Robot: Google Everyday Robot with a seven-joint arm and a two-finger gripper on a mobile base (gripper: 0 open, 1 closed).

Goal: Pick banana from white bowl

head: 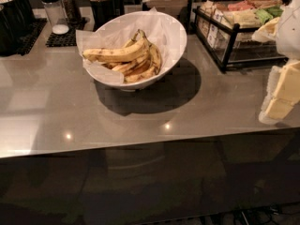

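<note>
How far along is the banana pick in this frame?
Done: nothing yet. The long, pale yellow, speckled banana lies on top of the shorter bananas in the large, round, paper-lined white bowl.
In hand: the gripper hangs at the right edge of the view over the grey counter, well apart from the bowl.
Left: reaching the bowl, grasping the banana and lifting it out.
</note>
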